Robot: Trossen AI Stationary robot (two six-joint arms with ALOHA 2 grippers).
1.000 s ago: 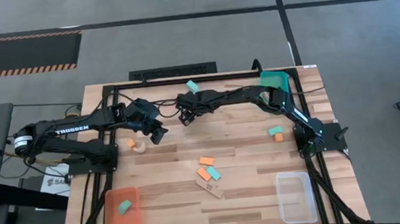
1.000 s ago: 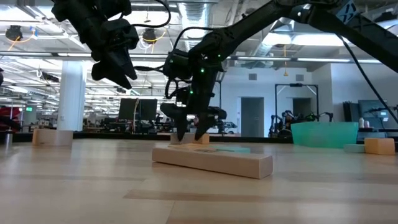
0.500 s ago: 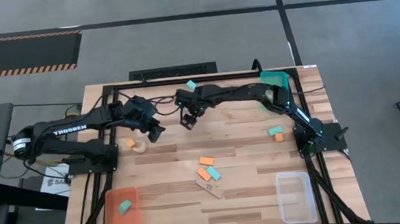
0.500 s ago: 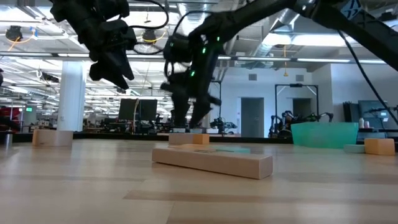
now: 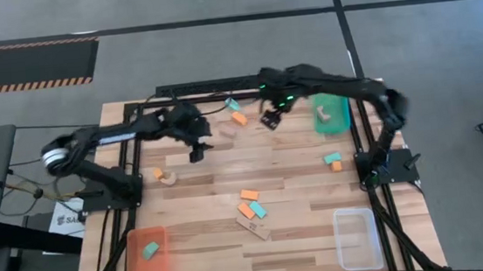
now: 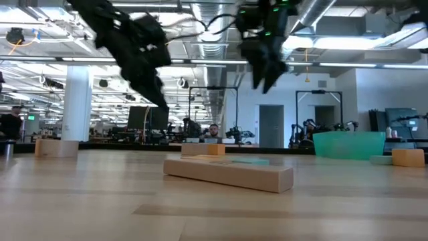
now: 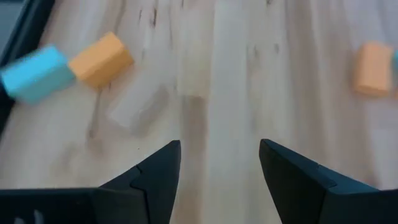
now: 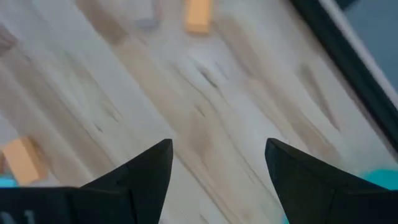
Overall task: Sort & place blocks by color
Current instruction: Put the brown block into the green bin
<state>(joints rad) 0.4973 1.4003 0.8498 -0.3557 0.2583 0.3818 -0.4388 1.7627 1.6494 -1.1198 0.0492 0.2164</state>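
Observation:
Small blocks lie scattered on the wooden table. A teal block point(image 5: 232, 104), an orange one point(image 5: 240, 116) and a tan one point(image 5: 226, 130) lie near the far edge. Orange point(image 5: 248, 194), teal point(image 5: 258, 209) and tan point(image 5: 254, 228) blocks sit in the middle. My left gripper point(image 5: 197, 148) point(image 7: 219, 155) hovers open just left of the far group, holding nothing. My right gripper point(image 5: 271, 120) point(image 8: 217, 155) is open and raised point(image 6: 264, 67), right of that group. A tan block point(image 5: 321, 109) lies in the teal tray point(image 5: 335, 120), and a teal block point(image 5: 151, 249) lies in the orange tray point(image 5: 139, 269).
A clear tray point(image 5: 356, 238) stands at the near right. An orange block point(image 5: 158, 172) and a tan arch piece point(image 5: 169, 179) lie at the left; a teal point(image 5: 331, 157) and an orange block point(image 5: 336, 166) at the right. A black frame point(image 5: 211, 87) edges the far side.
My right gripper has risen and swung toward the table's right and far side, away from the far group of blocks, and the orange and tan ones now show from under its arm. My left gripper has moved right and toward the far edge, closer to those blocks.

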